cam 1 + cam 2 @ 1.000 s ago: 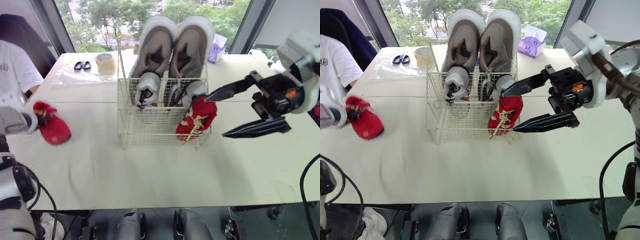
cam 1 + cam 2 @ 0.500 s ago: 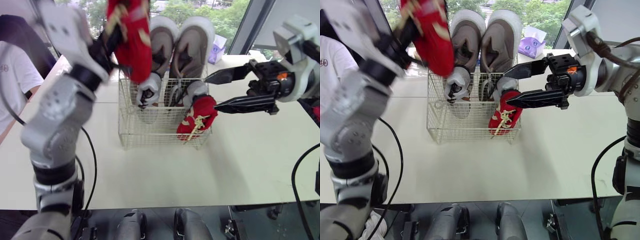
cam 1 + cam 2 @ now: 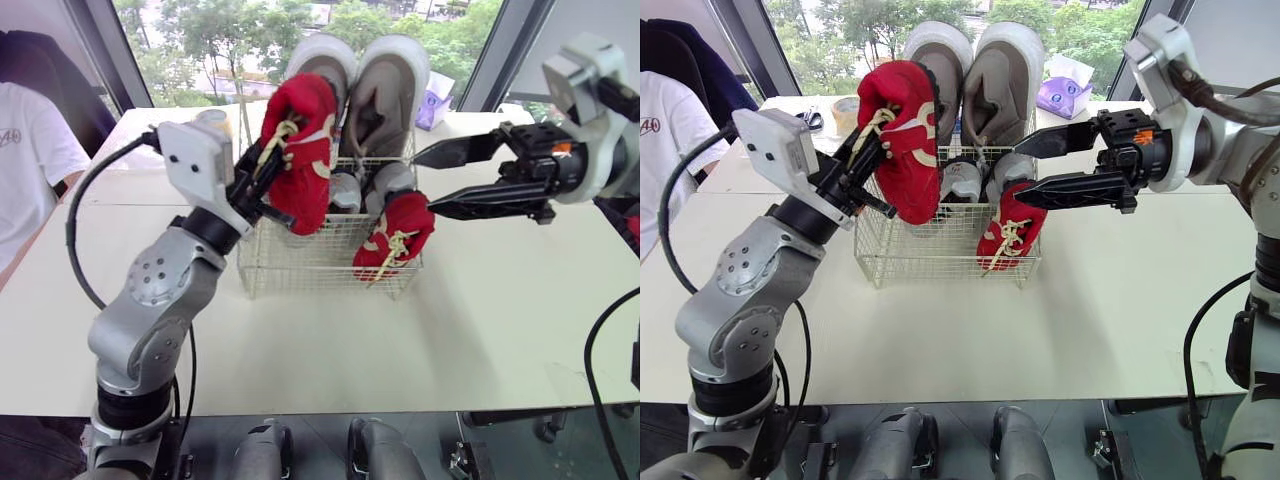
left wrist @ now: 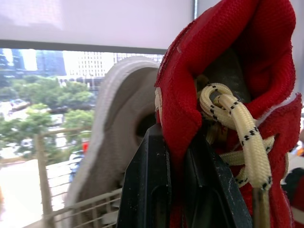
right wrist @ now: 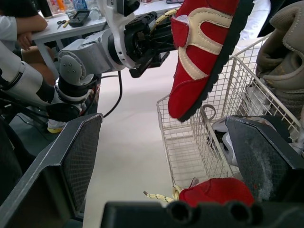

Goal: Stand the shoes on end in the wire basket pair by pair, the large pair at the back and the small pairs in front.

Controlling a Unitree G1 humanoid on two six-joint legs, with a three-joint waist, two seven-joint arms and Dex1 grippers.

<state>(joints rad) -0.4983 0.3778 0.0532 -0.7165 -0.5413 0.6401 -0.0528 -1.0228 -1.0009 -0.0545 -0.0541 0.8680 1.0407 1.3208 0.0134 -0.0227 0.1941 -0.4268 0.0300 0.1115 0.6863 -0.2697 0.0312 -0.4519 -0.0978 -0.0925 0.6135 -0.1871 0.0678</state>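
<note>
Held red shoe point(image 3: 300, 150) covers part of small grey shoe point(image 3: 962, 180) and back-left part of wire basket point(image 3: 300, 262). Left gripper point(image 3: 868, 170) fingertips buried in shoe collar. Scissors point(image 3: 813, 120) half behind left arm point(image 3: 790, 150). Person point(image 3: 30, 150) cut off at left edge.

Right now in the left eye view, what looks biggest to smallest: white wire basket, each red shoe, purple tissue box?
1. White wire basket.
2. Red lace-up shoe in the left gripper; nearer, so unsure.
3. Red shoe in basket.
4. Purple tissue box.
</note>
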